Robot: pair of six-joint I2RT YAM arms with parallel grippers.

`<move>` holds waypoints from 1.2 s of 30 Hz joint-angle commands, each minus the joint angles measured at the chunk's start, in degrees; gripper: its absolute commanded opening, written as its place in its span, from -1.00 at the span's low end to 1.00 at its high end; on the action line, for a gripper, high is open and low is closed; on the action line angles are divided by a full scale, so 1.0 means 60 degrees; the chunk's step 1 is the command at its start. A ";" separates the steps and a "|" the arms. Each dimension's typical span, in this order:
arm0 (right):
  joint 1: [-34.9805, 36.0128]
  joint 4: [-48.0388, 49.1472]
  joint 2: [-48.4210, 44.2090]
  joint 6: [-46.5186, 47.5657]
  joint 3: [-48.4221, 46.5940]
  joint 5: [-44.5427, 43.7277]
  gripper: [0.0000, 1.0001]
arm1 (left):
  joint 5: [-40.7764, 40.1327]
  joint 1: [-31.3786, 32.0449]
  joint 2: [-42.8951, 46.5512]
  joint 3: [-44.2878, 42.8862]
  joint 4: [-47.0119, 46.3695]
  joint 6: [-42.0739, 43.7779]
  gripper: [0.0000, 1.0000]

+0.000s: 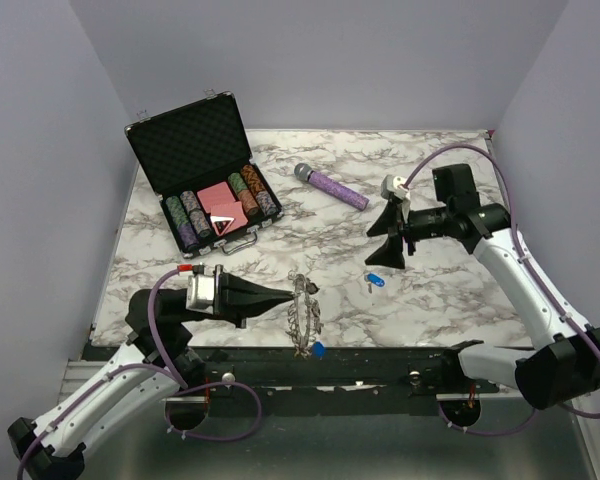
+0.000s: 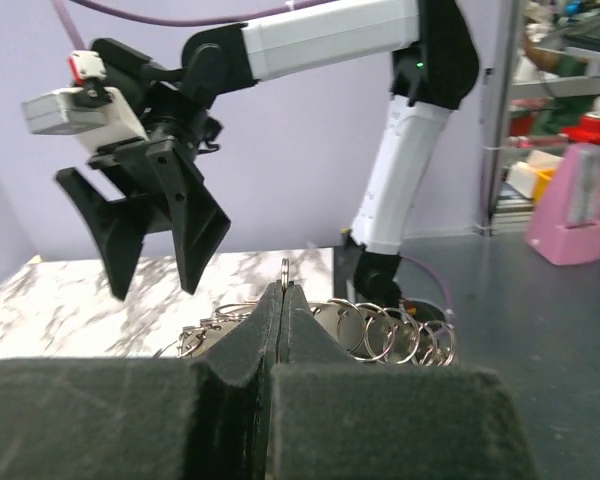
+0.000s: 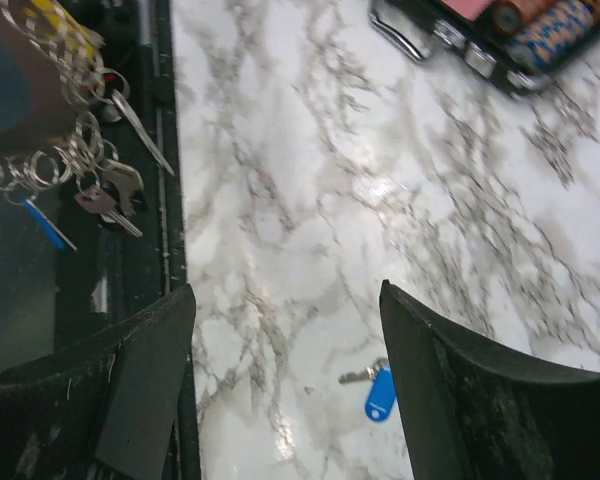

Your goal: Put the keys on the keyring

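Keyring [image 1: 302, 315] stands on edge, its long line in the top view running from the far side towards my bases. Its rim is pinched in my fully closed left pincer [image 1: 280, 297], and small split rings and keys [image 3: 110, 190], too bunched to count, hang off it. One loose blue-capped key [image 1: 373, 281] lies flat on the marble table [image 1: 280, 240] to the right of the keyring, shaft pointing towards the near table edge, beneath my right pincer [image 1: 388, 252], which hangs wide open and holds nothing.
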State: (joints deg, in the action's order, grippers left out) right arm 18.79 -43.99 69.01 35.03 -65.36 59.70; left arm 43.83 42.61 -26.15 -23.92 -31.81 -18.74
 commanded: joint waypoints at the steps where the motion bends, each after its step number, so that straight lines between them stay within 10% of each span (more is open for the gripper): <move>1: -0.0962 -0.1265 0.0771 0.1308 0.0083 -0.0837 0.64 | -0.1797 0.0032 0.0564 0.0587 0.0424 0.0678 -1.00; 14: -0.1344 0.0812 0.2849 -0.0605 0.0875 -0.2858 0.45 | -0.2779 0.0603 0.0740 0.1218 0.1274 0.1102 -1.00; 36: -0.0642 -0.1019 0.6544 -0.0754 -0.1103 -0.3533 0.18 | -0.3438 0.1424 0.0462 0.1072 0.1918 0.1717 -1.00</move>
State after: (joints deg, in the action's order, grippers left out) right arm 13.63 -49.15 106.61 31.64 -71.31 41.58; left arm 25.08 50.74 -24.05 -16.58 -19.29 -9.61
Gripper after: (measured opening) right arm 0.601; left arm 0.007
